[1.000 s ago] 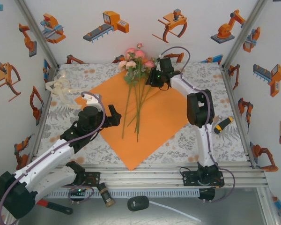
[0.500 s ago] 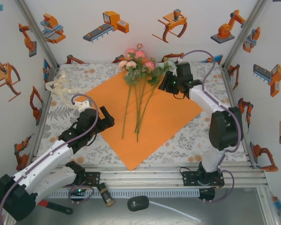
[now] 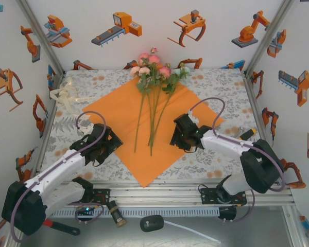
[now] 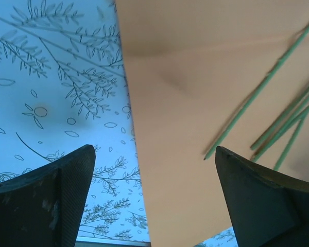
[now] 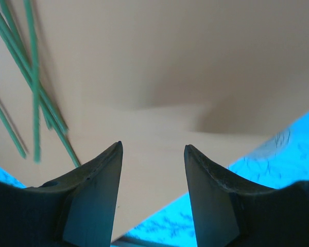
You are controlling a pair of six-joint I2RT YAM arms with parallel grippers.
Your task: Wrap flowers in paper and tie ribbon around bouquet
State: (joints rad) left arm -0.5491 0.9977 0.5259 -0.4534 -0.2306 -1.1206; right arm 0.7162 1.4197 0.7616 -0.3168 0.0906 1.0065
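- We log the large plain orange paper sheet [image 3: 188, 110] lying flat, with the pink-and-cream artificial roses [image 3: 153, 66] at its 12 o'clock corner and their stems running toward 6.
- Left two-finger gripper [image 4: 154, 154]: spread wide astride the sheet's 8 o'clock edge (nothing pinched).
- Right two-finger gripper [image 5: 152, 146]: parted and empty over the 4 o'clock edge.

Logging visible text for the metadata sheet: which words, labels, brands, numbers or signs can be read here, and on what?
No text can be read in these views.
White walls: orange and grey robot drawings, no lettering.
Grey floral tablecloth: pattern, no words.
Plain bright orange paper sheet: blank.
Black rounded device at the bottom of the overhead view: any marking too small to tell.
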